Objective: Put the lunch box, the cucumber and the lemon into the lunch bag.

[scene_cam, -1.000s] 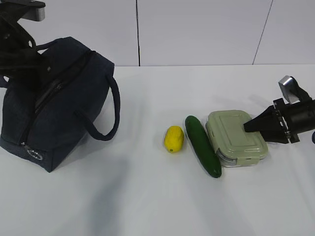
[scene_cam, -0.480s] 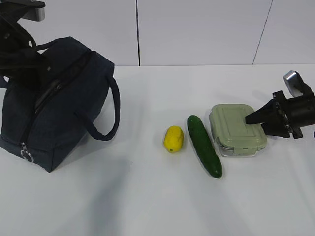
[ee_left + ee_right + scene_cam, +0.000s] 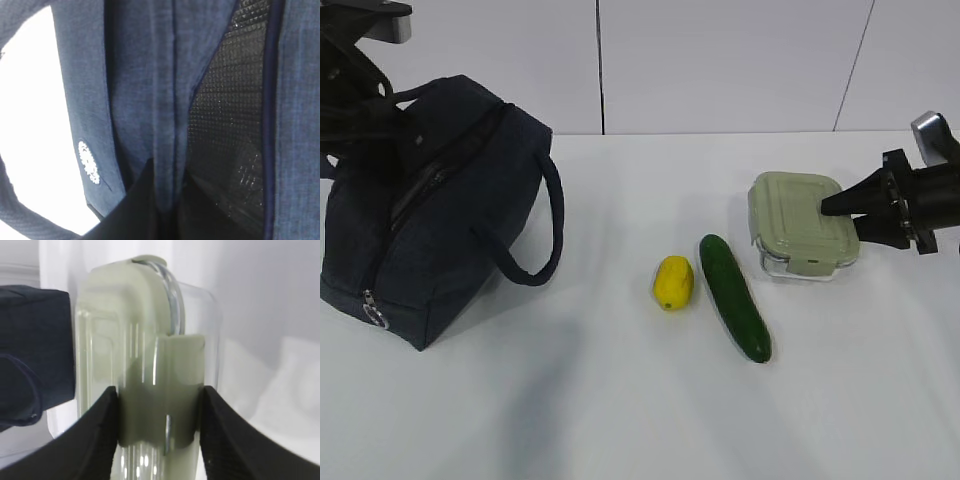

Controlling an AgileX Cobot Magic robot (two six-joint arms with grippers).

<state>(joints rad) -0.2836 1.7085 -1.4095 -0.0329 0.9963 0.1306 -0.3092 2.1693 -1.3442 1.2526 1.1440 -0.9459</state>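
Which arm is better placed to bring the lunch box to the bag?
The right: its gripper grips the lunch box. The left gripper is shut on the lunch bag fabric.

bag [image 3: 430,215] navy | lemon [image 3: 673,282] ylw | cucumber [image 3: 733,296] dk green | box lid [image 3: 800,222] sage

It looks like a lab: a plain white table [image 3: 620,400] stands against bare white wall panels [image 3: 720,60].
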